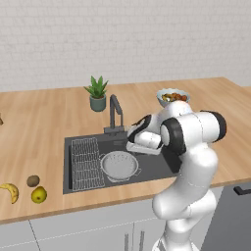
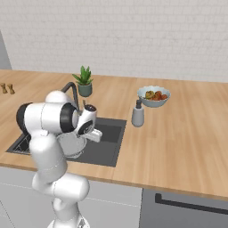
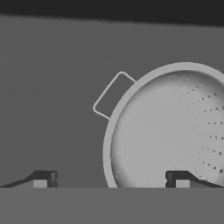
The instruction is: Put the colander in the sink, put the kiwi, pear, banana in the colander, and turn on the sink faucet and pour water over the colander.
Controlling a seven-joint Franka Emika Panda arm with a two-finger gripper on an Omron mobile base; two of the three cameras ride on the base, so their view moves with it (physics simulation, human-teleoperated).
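One wooden surface (image 1: 44,127), wall to wall. One sink (image 1: 162,164) set in it, dark basin, one wire rack (image 1: 87,163) at its left side. In the right base view the arm covers most of the basin's left half.

One colander (image 1: 119,164), upright on the sink floor just right of the rack, empty. Hand view: colander (image 3: 175,131) cut off at the right edge, one side handle (image 3: 111,94) showing; the second handle is out of frame.

One sink faucet (image 1: 115,113) at the back rim of the sink, its base partly behind the wrist. In the right base view the spout (image 2: 71,89) shows, the rest is blocked by the arm.

One gripper (image 3: 111,180), jaws spread wide, holding nothing: one tip over bare sink floor, the other over the colander's bowl. From the base views the jaws are hidden by the hand.

One plant pot (image 1: 97,93) behind the faucet. One fruit bowl (image 1: 172,96) at back right; fruit count inside too small to tell. One soap bottle (image 2: 137,114) right of the sink. Two small items (image 2: 6,88) at far left, too small to identify.

Three loose fruits on the surface left of the sink, well apart from the colander: one banana (image 1: 11,191), cut by the frame edge; one pear (image 1: 39,194); one kiwi (image 1: 33,181).
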